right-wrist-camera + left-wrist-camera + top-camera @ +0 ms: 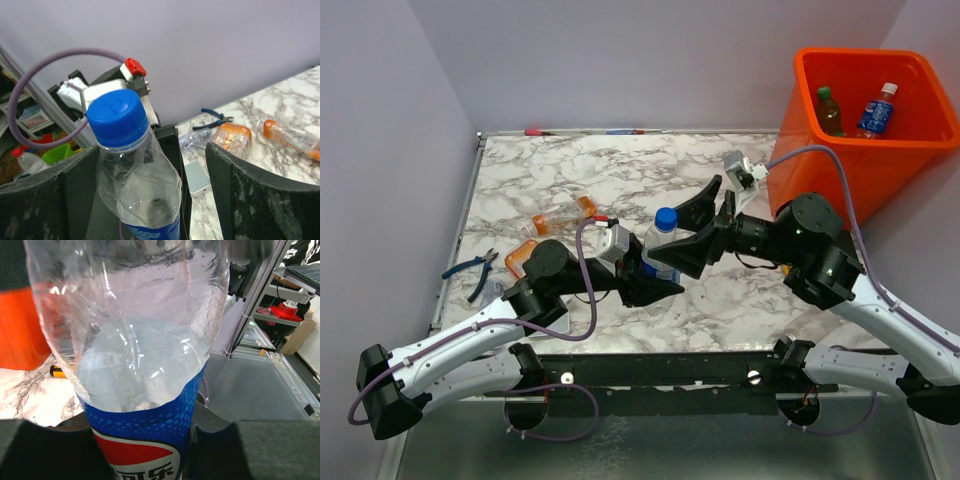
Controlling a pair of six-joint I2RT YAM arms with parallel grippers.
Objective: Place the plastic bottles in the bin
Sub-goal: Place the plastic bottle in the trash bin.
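A clear bottle [663,235] with a blue cap and a blue label stands upright above the middle of the marble surface [570,170], lifted between the two arms. The left gripper [652,288] is closed on its lower part, and its fingers press on the label from both sides. The right gripper [152,165] is wide open around the upper part of the same bottle, with a clear gap on one side. The orange bin [880,170] stands at the far right, with two bottles [828,110] inside it. Two orange bottles [563,214] lie on the surface at the left, near blue-handled pliers [475,270].
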